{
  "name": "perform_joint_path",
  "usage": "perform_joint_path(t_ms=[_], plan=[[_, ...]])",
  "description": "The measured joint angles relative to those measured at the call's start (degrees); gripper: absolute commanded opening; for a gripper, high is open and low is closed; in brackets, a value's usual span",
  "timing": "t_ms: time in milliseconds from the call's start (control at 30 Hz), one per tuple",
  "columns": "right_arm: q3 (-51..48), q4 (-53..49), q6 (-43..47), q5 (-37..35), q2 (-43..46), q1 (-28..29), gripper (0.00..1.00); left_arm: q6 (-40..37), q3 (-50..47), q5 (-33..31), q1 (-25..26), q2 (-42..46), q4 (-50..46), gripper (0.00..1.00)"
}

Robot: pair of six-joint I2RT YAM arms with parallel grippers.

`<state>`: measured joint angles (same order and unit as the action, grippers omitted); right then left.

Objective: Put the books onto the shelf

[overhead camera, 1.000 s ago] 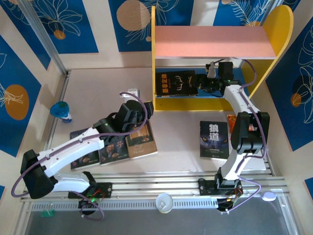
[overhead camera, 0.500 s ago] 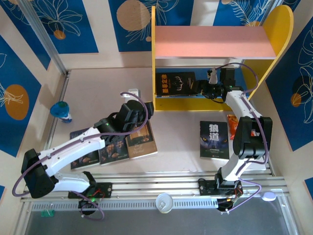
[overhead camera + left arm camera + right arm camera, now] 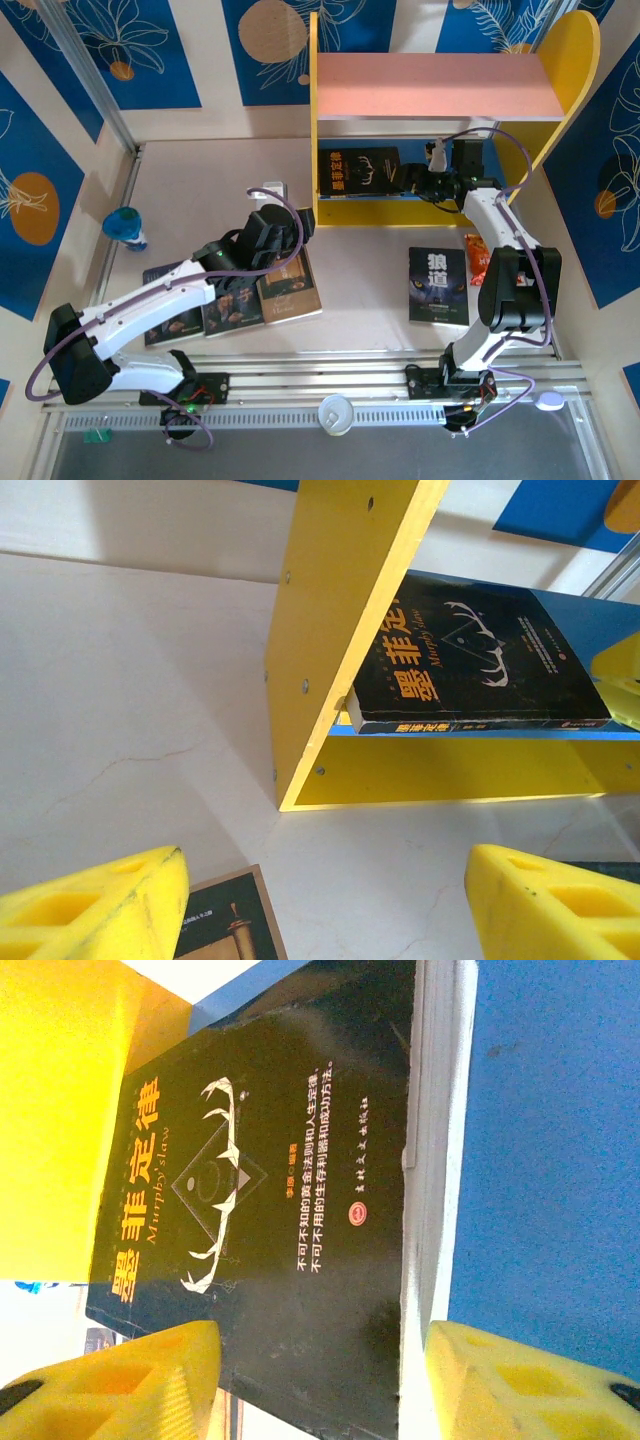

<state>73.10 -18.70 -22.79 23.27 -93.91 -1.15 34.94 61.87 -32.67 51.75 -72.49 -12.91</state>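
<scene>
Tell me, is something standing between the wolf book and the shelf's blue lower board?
Nothing lies on the table between the wolf book and the shelf. But the right gripper reaches into the lower tier at the antler book, so its arm crosses that opening.

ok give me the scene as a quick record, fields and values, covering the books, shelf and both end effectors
shelf: two tiers, pink upper board, blue lower board, yellow sides
shelved: antler book, flat on the blue board, left end
on table: wolf book right of centre; three books in a row under the left arm
left end effector: open, empty, facing the shelf's left side
right end effector: open, at the antler book's page edge
to shelve: four books
</scene>
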Motion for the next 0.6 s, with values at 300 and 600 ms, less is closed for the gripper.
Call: perform_joint_path(t_ms=[300,600], plan=[[0.0,-0.4,0.2,-0.9,0.0,0.9,0.57,0.0,0.0,0.0,0.0,0.0,0.0,0.73],[0.0,-0.5,0.2,-1.3,0.0,1.3,0.57,0.0,0.0,0.0,0.0,0.0,0.0,0.73]])
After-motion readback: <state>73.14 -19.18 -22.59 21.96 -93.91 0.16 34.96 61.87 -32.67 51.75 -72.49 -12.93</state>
